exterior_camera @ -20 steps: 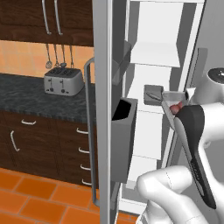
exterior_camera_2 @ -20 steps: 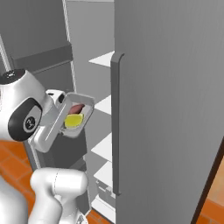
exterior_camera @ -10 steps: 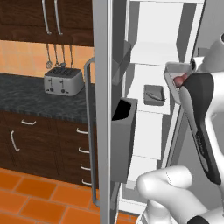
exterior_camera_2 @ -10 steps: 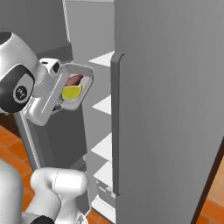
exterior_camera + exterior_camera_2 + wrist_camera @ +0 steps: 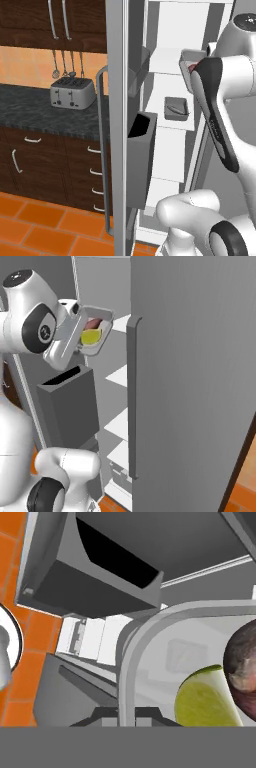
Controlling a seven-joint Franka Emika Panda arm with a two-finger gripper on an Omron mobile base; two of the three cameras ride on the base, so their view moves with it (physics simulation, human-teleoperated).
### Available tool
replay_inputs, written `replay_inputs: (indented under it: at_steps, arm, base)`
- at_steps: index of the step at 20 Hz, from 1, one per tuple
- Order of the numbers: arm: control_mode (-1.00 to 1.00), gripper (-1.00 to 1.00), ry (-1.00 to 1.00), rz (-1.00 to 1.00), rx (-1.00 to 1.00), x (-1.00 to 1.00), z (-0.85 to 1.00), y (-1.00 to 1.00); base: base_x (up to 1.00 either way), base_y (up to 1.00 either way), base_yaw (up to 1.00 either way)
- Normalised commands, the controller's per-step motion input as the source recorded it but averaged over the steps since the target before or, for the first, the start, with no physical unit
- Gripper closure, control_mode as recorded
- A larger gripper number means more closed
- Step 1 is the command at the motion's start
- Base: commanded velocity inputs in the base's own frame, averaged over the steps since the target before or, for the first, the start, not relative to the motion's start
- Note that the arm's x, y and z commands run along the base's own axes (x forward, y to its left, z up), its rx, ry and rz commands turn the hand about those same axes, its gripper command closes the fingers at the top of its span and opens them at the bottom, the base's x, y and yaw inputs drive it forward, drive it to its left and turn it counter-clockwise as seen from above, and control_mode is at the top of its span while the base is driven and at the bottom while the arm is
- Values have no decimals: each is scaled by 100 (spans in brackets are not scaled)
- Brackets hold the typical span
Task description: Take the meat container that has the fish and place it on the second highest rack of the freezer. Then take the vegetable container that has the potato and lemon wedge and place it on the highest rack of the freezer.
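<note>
You have the gripper (image 5: 76, 312) clamped on the rim of the vegetable tray (image 5: 96, 331), upper left of the right base view, held up in front of the open freezer (image 5: 200, 381). The lemon wedge (image 5: 90, 337) and potato (image 5: 93, 323) lie in it side by side, touching; in the hand view they sit at lower right. In the left base view the meat tray (image 5: 176, 107) with the fish (image 5: 176, 109) rests on the second rack (image 5: 172, 123), centre right, with the top rack (image 5: 167, 61) above it.

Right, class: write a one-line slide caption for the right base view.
The gripper lifts the vegetable container, holding lemon wedge and potato, toward the open freezer.
</note>
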Motion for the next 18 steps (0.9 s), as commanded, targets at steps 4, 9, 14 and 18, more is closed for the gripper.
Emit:
replay_inputs:
  at_steps: [4, 9, 14, 18]
  arm:
    - [-100, 100, -6, -1, 0, 81, 3, 0]
    - [-100, 100, -1, -5, 0, 69, 0, -12]
    - [-100, 100, -1, -2, 0, 47, 0, -28]
    - [-100, 100, -6, 0, -1, 37, -9, -27]
  base:
    - [0, 0, 0]
    - [0, 0, 0]
    - [0, 0, 0]
    - [0, 0, 0]
